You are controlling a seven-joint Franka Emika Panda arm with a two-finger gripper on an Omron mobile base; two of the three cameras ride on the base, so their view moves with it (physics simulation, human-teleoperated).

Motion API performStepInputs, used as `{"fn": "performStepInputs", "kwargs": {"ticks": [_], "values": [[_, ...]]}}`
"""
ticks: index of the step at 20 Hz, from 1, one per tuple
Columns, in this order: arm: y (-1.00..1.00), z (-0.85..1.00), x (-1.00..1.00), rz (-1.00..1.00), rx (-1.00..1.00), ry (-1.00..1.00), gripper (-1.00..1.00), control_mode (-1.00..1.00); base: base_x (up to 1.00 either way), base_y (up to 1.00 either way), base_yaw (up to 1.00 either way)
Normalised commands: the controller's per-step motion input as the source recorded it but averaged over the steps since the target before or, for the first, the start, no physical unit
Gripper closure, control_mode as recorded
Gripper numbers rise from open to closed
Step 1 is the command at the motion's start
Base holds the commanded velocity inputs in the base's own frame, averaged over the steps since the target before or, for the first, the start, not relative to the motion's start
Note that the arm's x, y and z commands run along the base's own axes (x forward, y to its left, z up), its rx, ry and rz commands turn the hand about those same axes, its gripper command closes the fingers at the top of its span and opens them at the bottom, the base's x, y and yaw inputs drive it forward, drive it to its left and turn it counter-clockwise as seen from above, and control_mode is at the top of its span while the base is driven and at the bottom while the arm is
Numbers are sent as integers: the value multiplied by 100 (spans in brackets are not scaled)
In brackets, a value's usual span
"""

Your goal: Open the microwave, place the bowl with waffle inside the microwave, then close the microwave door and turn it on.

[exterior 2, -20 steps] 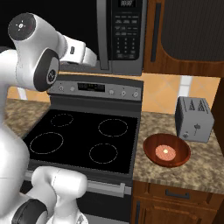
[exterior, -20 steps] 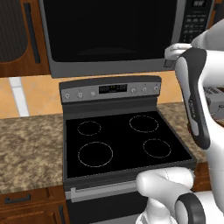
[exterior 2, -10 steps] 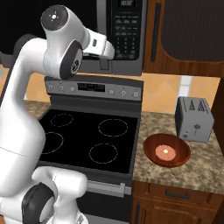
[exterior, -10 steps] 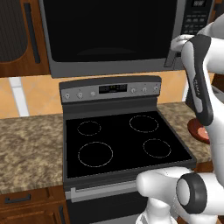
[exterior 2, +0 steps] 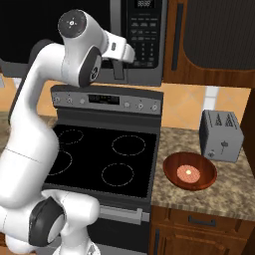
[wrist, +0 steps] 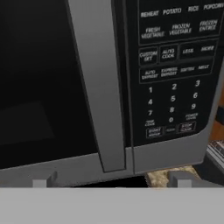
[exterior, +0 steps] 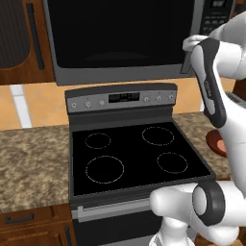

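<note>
The microwave (exterior: pixel 120 38) hangs above the stove with its microwave door (wrist: pixel 39 83) shut. In the hand view the door's grey handle bar (wrist: pixel 100 87) runs top to bottom beside the keypad (wrist: pixel 175 78). My gripper (wrist: pixel 111 181) is open, its fingertips (wrist: pixel 41 181) spread wide on either side of the handle's lower end, close in front of it. In the right base view the gripper (exterior 2: pixel 119 64) sits at the door's right edge, left of the keypad (exterior 2: pixel 144 35). The reddish-brown bowl (exterior 2: pixel 190 171) holding the waffle (exterior 2: pixel 188 173) rests on the counter right of the stove; the arm partly hides the bowl (exterior: pixel 214 141).
A black four-ring stove (exterior 2: pixel 99 154) sits below the microwave. A grey toaster (exterior 2: pixel 220 135) stands behind the bowl on the granite counter (exterior 2: pixel 234 191). Dark wood cabinets (exterior 2: pixel 214 40) flank the microwave. More counter (exterior: pixel 29 163) lies left of the stove.
The hand has swung up and in towards the microwave's right side, ending close to the door handle. The gripper has stayed open. Bowl and door have not moved.
</note>
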Motion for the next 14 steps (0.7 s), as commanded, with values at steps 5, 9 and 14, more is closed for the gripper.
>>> {"fn": "performStepInputs", "kwargs": {"ticks": [5, 9, 14], "values": [[0, 0, 59, 0, 0, 0, -100, -100, 0, 0, 0], [-2, 0, 66, 0, 0, 0, -100, -100, 0, 0, 0], [-6, 0, 58, 0, 0, 0, -100, -100, 0, 0, 0]]}}
